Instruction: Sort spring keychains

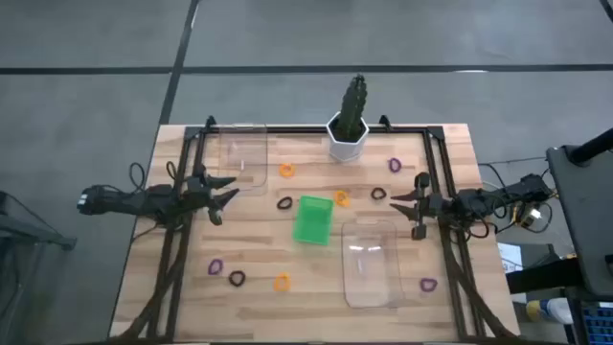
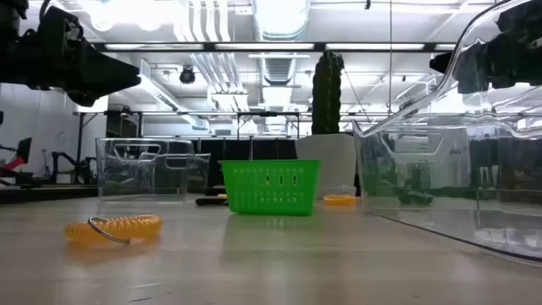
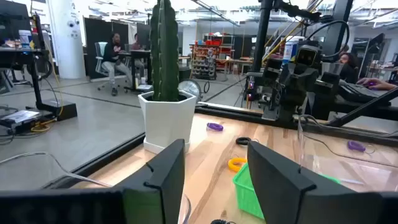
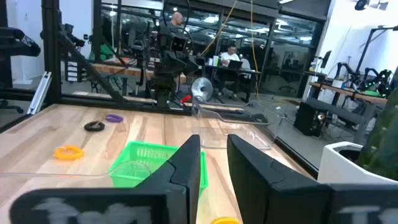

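Several small coiled keychains lie scattered flat on the wooden table: orange ones (image 1: 286,170) (image 1: 342,198) (image 1: 281,282), purple ones (image 1: 394,165) (image 1: 215,266) (image 1: 428,285), black ones (image 1: 284,203) (image 1: 379,194) (image 1: 237,279). A green bin (image 1: 311,218) stands mid-table. My left gripper (image 1: 222,196) hovers open above the table's left side, pointing at the bin. My right gripper (image 1: 402,204) hovers open on the right side, facing it. In the low view an orange keychain (image 2: 113,229) lies nearest the camera.
A cactus in a white pot (image 1: 348,134) stands at the far edge. One clear bin (image 1: 242,158) sits far left, another (image 1: 370,261) near right, beside the green bin. A dark frame (image 1: 442,182) runs along the table's sides. Bare wood lies along the near edge.
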Motion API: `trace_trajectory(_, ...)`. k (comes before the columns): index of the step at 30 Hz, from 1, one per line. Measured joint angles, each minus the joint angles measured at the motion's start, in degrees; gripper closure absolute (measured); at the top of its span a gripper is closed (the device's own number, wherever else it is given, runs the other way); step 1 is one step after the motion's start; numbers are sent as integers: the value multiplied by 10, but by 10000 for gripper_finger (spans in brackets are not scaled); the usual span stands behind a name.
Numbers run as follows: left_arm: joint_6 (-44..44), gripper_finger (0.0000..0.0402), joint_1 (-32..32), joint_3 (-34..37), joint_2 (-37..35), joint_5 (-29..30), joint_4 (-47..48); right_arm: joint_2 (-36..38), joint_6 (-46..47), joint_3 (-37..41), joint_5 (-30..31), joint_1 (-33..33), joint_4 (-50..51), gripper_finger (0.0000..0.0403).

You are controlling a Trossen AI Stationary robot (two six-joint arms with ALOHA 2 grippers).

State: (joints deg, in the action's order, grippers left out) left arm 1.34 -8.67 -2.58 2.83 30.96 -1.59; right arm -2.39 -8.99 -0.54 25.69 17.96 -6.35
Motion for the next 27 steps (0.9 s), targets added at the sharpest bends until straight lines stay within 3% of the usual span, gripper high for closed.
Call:
trace_trajectory(13, 0, 234, 0, 0, 0, 0, 0, 0, 0, 0, 2, 0, -22, 325)
trace_trajectory(22, 15, 234, 0, 0, 0, 0, -2, -1, -59, -9, 94, 0, -239, 334)
trace_trajectory(25, 20, 234, 0, 0, 0, 0, -2, -13, -58, -48, 127, 0, -209, 330)
trace_trajectory(27, 20, 234, 0, 0, 0, 0, -2, -35, -40, -94, 153, 0, -136, 327)
